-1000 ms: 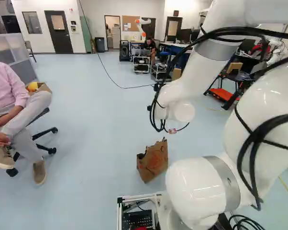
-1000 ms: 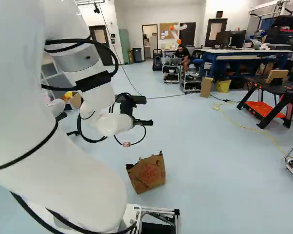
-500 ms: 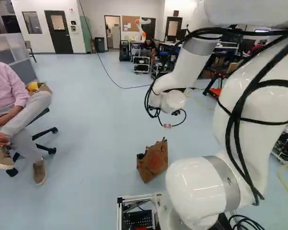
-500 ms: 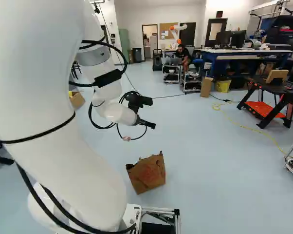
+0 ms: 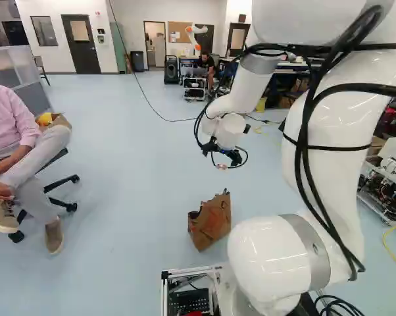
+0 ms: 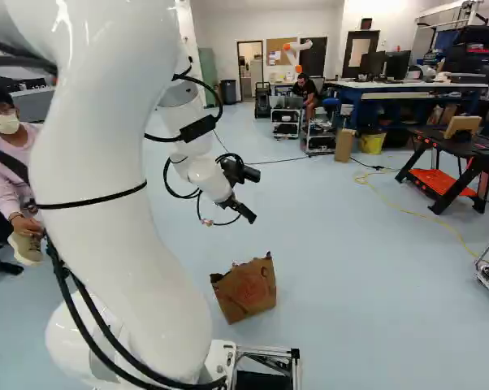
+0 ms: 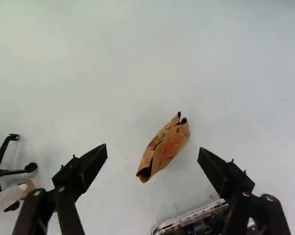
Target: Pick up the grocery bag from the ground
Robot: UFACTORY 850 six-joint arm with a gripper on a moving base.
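Observation:
In the right base view my gripper hangs in the air above and beyond the brown paper grocery bag, angled downward. The bag stands on the floor, its top edge crumpled and a reddish print on its side; the left base view has the same bag just ahead of the base. Seen from the wrist, the gripper is wide open, and the bag lies well below, in line with the space between its fingers. Nothing is held.
A person sits on a wheeled chair left of the base, feet near the floor ahead. The base's metal frame is close to the bag. Farther off are a black table, a yellow cable, carts and another robot.
My arm has swung and risen more upright above its lowest joint; the gripper has come lower and tipped toward the floor. It moved leftward in the left base view. Base and bag have stayed put.

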